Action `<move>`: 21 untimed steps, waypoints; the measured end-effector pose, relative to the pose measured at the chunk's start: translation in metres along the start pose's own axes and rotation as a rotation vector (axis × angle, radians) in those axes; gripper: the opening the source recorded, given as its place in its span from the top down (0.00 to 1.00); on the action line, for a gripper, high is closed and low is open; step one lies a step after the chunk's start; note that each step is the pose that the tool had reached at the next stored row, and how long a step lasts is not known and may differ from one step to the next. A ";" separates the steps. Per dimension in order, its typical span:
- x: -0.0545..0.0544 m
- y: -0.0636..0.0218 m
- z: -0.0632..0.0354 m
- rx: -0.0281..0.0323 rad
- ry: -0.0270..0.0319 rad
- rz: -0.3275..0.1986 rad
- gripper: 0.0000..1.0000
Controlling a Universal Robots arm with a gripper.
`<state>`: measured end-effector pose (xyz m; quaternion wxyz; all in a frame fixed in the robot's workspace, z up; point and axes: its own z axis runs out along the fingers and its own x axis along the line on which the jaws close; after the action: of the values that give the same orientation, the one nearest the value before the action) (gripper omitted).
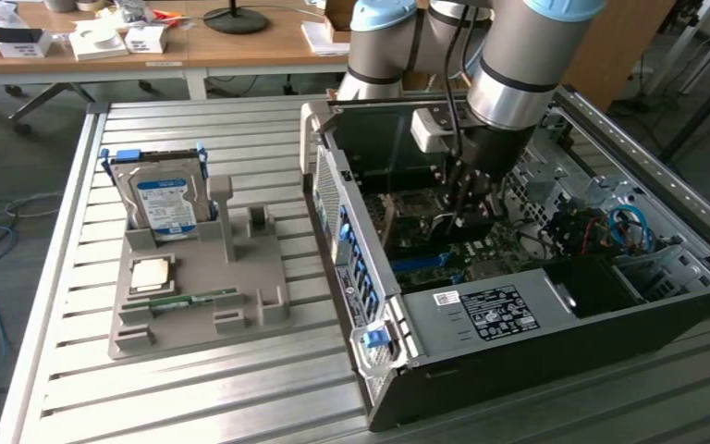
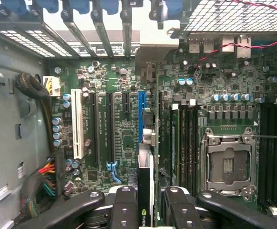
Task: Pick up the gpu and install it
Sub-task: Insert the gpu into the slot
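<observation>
The gpu point(image 2: 146, 177) stands on edge between my fingers, a thin dark card with a logo near the pads. My gripper point(image 2: 145, 202) is shut on it. The card hangs just over the motherboard point(image 2: 121, 138), in line with the long blue expansion slot point(image 2: 141, 107); I cannot tell whether it touches the slot. In the exterior view the arm reaches down into the open computer case point(image 1: 491, 310), and the gripper point(image 1: 464, 208) is low inside it, above the board. The card itself is hard to make out there.
Black slots and a white slot point(image 2: 76, 124) lie beside the blue one; cable bundles point(image 2: 43, 176) and the processor socket point(image 2: 226, 164) flank them. Outside the case, a grey holder point(image 1: 195, 301) carries a hard drive point(image 1: 164, 203), a processor and a memory stick. Desks stand behind.
</observation>
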<state>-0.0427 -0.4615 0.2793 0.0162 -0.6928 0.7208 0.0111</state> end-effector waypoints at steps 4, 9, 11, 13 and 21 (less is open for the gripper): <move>0.001 0.0000 0.0000 0.0000 -0.0001 0.000 0.73; 0.001 -0.0001 -0.0001 0.0000 0.0000 0.000 0.73; 0.001 0.0004 -0.0001 0.0000 0.0001 0.000 0.73; 0.001 0.0019 -0.0001 0.0000 0.0000 0.000 0.73; 0.001 0.0055 -0.0001 0.0004 0.0001 0.000 0.73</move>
<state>-0.0483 -0.4628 0.2794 0.0163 -0.6929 0.7208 0.0109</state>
